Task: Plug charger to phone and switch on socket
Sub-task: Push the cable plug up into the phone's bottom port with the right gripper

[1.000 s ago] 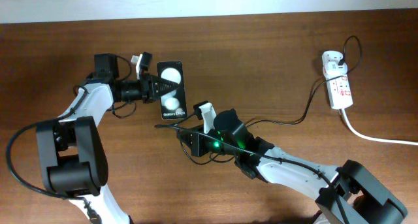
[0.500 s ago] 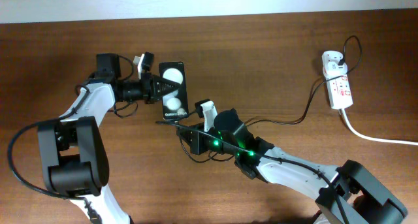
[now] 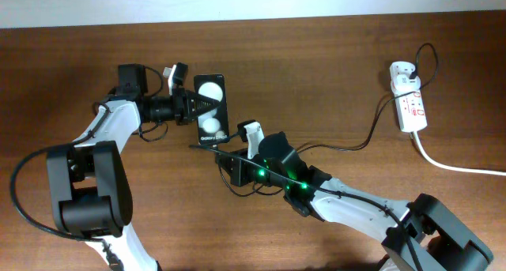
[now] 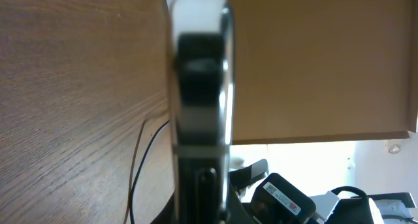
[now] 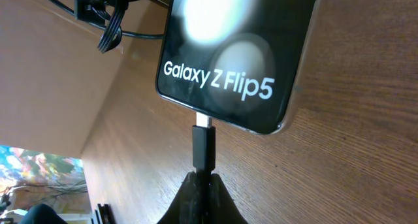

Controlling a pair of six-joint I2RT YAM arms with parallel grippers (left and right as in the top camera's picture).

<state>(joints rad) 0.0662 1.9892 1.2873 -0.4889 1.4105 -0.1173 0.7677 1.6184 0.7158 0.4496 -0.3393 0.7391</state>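
Brown wood table (image 3: pixel 332 65) | left gripper (image 3: pixel 190 107) clamps phone (image 3: pixel 212 119) | right gripper (image 5: pixel 202 182) pinches charger (image 5: pixel 203 147)

phone (image 3: pixel 211 107) nudged rightward, right end effector (image 5: pixel 203 182) with charger (image 5: pixel 203 149) closer beneath it

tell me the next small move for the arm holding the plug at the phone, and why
Probably push the small black plug tip straight on into the black rectangular smartphone: the right gripper grips it at the port, yet a sliver of its metal shows.
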